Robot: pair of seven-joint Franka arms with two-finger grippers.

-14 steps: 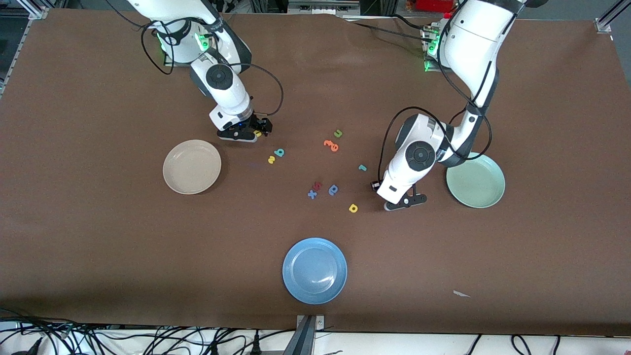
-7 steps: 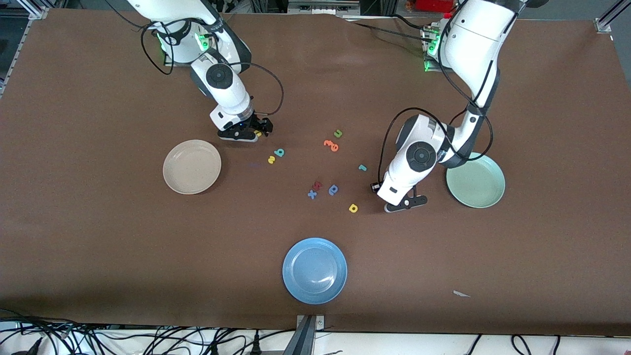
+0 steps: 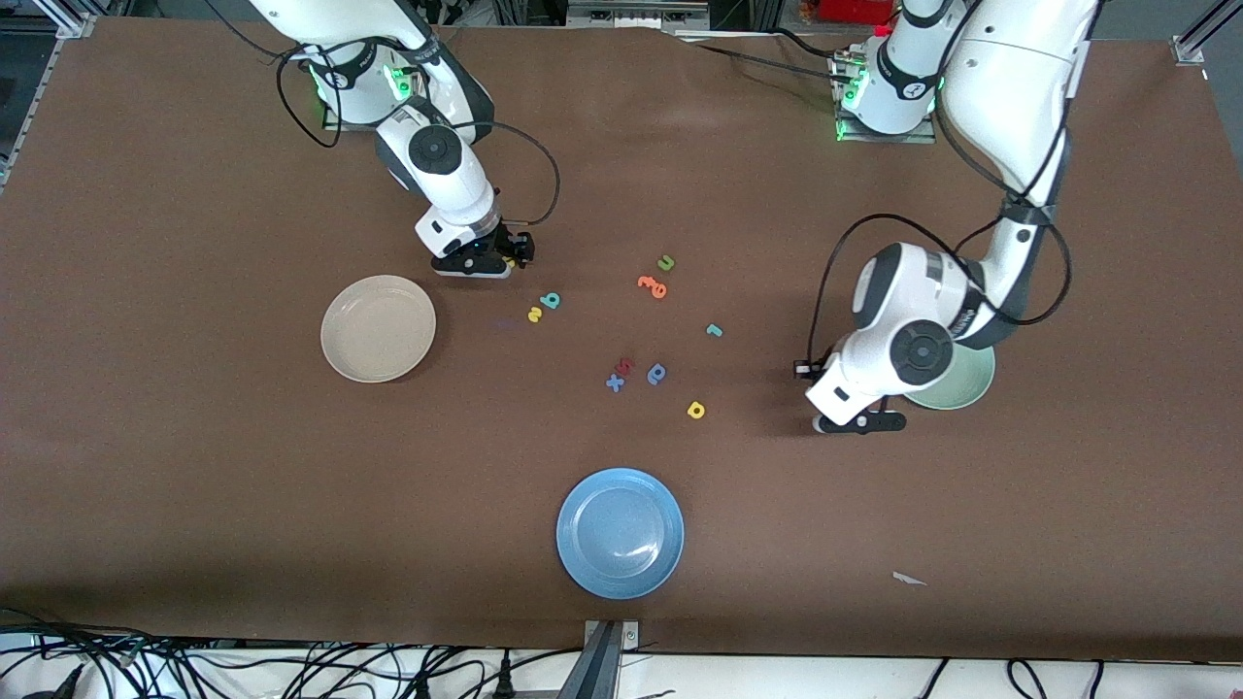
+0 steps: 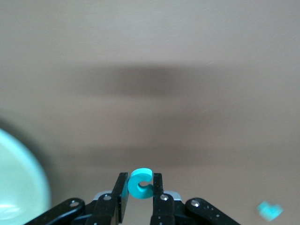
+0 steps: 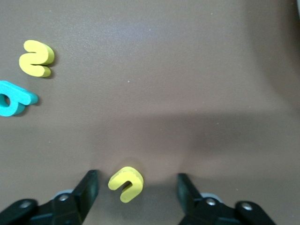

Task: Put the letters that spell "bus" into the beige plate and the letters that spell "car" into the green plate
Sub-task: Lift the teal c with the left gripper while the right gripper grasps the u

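The left arm is swinging away from the scattered letters toward the green plate; its gripper was over bare table beside the plate a second ago and is now hanging at the plate's rim. The right arm is barely changing position.

You are seeing the left gripper clenched on the teal "c", pinching it by its outer edges, the letter's opening facing one finger. In the left wrist view, the pale edge of the green plate is lying off to one side of the gripper, not yet under it. The coming move is turning on this relation: you are probably needing to carry the "c" sideways over the plate's rim before releasing.

The right gripper is sitting low over the table, farther from the front camera than the beige plate and toward the middle of the table from it. Its fingers are standing apart, straddling the yellow "u" without touching it, and appear to be in the middle of shutting. The "u" is lying flat between them.

The yellow "s" and teal "b" are lying together beside the beige plate, toward the middle of the table. The teal "r" and yellow "a" are lying between the two plates, closer to the green plate; the left arm is nearer to both.
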